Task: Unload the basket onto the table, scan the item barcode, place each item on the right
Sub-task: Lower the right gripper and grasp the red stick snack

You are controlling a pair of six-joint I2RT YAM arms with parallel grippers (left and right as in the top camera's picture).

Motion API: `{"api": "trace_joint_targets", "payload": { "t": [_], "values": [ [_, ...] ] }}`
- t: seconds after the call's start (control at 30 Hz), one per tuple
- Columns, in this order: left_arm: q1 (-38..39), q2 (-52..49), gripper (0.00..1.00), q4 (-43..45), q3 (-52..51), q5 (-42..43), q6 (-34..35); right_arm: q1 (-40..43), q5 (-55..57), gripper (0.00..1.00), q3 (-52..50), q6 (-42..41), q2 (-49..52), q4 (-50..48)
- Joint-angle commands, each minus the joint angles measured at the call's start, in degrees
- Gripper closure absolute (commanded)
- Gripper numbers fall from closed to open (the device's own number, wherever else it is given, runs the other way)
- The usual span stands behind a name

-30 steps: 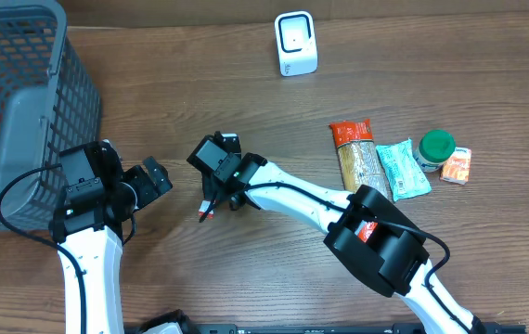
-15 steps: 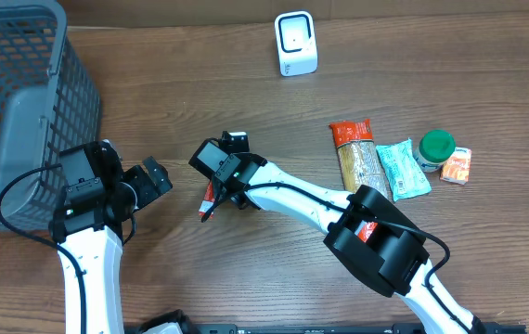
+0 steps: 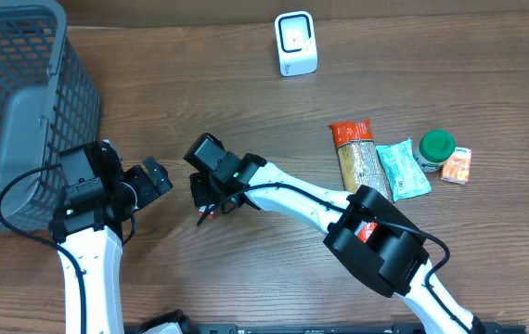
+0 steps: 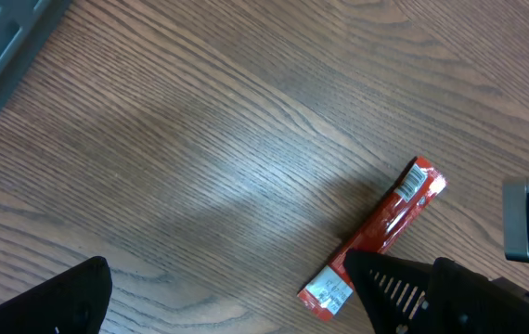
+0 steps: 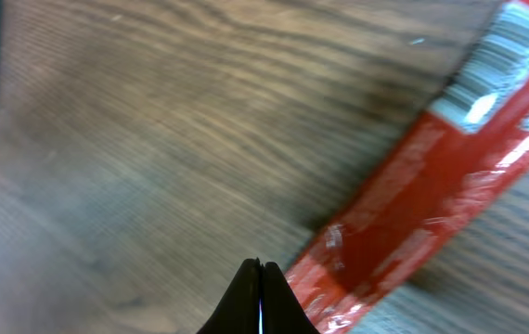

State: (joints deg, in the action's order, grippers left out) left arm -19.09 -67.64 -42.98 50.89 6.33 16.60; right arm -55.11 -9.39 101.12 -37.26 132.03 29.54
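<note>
Note the red stick packet (image 4: 380, 232) flat on the wooden table (image 3: 246, 102), between the two arms and well apart from the white scanner (image 3: 295, 44) at the far edge. Not lifted, not pinched by anything. See the right gripper (image 5: 260, 278) down at the packet's long side, fingers pressed together with nothing between them, tips just beside the wrapper's edge; cannot tell whether touching. Judged a nudge or a missed pinch rather than a hold, being shut on air. Find the left gripper (image 3: 158, 174) near, well above the table, fingers spread wide toward the packet, probably parked ready to take or steady it. Lies with its long axis slanted in the left wrist view, from lower left to upper right, with the barcode panel at the upper-right end, face up, and a second white label at the other end. Runs steeply toward the far edge from overhead, tilted a little right. Calls, by this reading, for a lift and a turn of the code toward the scanner window.
</note>
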Motion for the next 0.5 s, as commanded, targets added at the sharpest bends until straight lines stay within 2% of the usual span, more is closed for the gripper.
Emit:
{"api": "trace_joint_targets", "payload": {
  "t": [0.0, 0.47],
  "values": [
    [0.3, -0.3, 0.0, 0.2, 0.8, -0.6, 0.8, 0.2, -2.6, 0.96, -0.3, 1.7, -0.2, -1.2],
    [0.3, -0.3, 0.0, 0.2, 0.8, -0.6, 0.8, -1.3, 7.5, 0.96, -4.0, 1.3, -0.2, -5.9]
  ]
}}
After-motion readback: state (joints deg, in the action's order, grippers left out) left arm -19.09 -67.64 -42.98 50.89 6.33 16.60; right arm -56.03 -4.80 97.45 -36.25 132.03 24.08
